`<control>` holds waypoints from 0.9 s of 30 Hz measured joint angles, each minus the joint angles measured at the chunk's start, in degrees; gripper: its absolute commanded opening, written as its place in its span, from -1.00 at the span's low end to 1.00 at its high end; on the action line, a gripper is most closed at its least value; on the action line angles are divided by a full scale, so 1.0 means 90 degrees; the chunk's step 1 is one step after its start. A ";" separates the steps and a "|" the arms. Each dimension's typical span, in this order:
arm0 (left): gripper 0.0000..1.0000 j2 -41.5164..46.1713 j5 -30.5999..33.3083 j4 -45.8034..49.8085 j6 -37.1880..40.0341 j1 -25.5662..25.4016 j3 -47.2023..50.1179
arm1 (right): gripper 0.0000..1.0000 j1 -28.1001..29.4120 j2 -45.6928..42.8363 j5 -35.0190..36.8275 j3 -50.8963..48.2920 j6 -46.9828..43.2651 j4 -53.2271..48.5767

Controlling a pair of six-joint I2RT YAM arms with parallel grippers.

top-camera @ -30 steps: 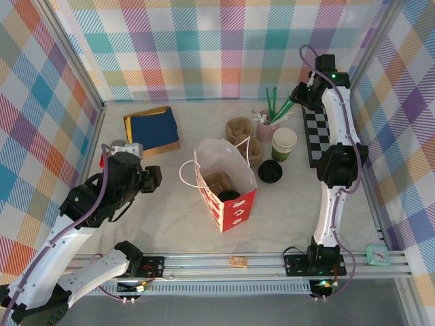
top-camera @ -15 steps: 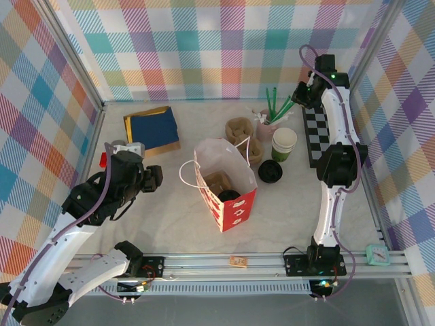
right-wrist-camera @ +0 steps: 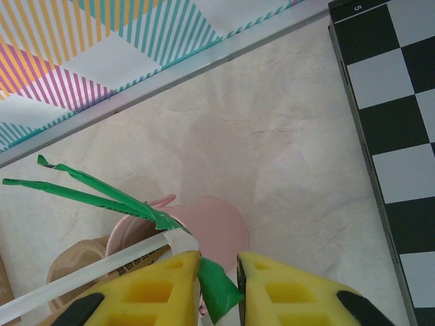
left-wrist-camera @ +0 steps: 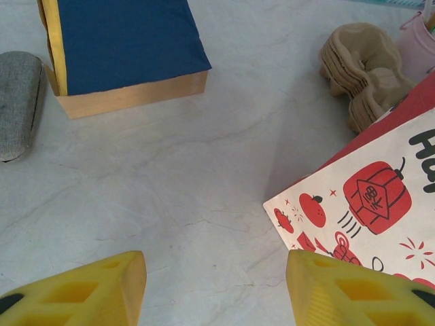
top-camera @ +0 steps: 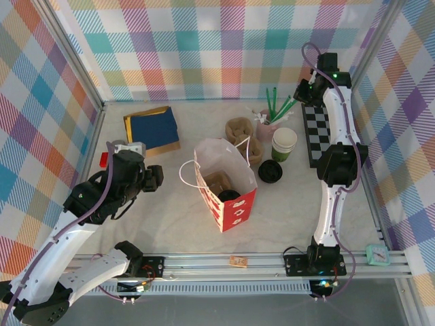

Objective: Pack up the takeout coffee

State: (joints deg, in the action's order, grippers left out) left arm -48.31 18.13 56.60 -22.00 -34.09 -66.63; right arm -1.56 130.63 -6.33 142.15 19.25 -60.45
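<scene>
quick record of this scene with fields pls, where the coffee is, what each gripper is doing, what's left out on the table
takeout coffee: inside the paper bag, black lid up
left gripper: open, over bare table left of the bag
right gripper: closing on a green straw at the pink cup
lidless cup: upright, right of the bag
loose lid: flat on the table, in front of the lidless cup
</scene>
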 measured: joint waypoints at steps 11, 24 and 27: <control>0.14 -0.0032 0.0002 0.0000 0.0022 0.0000 -0.0029 | -0.91 0.0000 0.0034 -0.0051 0.0005 0.0010 0.0000; 0.13 0.0024 0.0002 -0.0002 0.0022 0.0000 -0.0109 | -1.00 0.0002 -0.0444 0.0155 -0.0673 -0.0010 0.0214; 0.13 -0.0019 0.0000 -0.0002 0.0022 0.0000 -0.0197 | -1.00 0.0002 -0.0804 0.0245 -0.0828 -0.0027 0.0243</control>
State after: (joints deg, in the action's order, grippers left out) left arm -48.49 18.13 56.58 -21.80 -34.09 -68.40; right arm -1.54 123.39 -4.12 134.69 19.00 -58.26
